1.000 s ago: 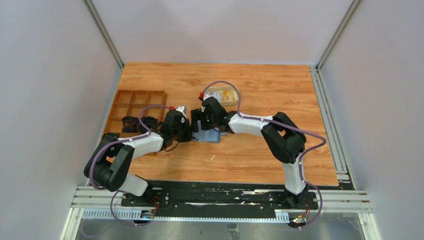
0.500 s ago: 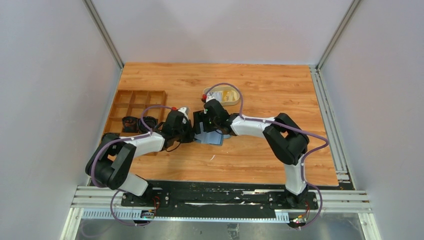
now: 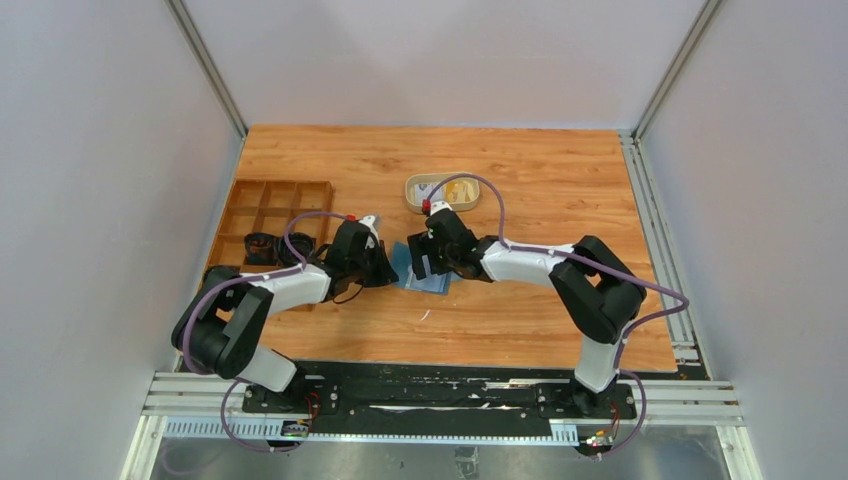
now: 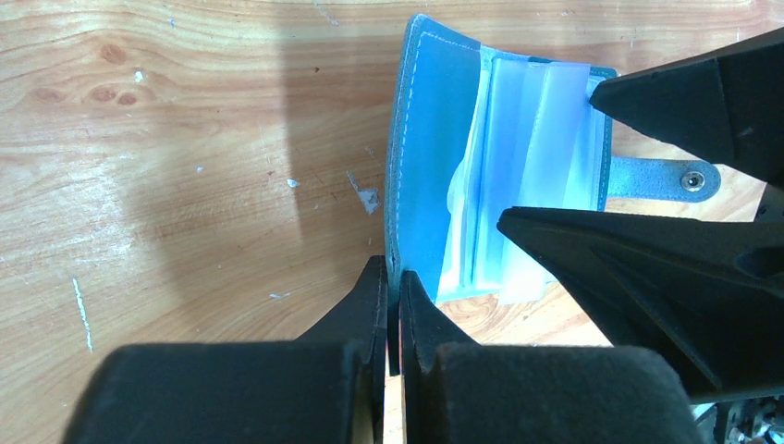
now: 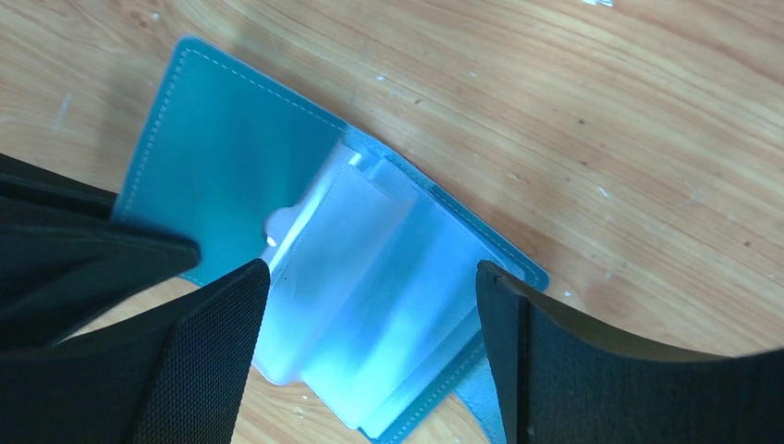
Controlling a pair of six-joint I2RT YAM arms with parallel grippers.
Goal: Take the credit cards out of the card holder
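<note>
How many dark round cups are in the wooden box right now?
2. Both sit side by side in a middle row of the wooden box: one cup, the other cup just right of it. The left arm may hide more.

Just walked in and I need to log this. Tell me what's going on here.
Two robot arms are working on a teal card holder lying open on the table. The left gripper is shut on the edge of its cover. The right gripper is open, its fingers straddling the clear inner sleeves. No card is visibly out of the sleeves. An oval tray behind holds something yellowish.
</note>
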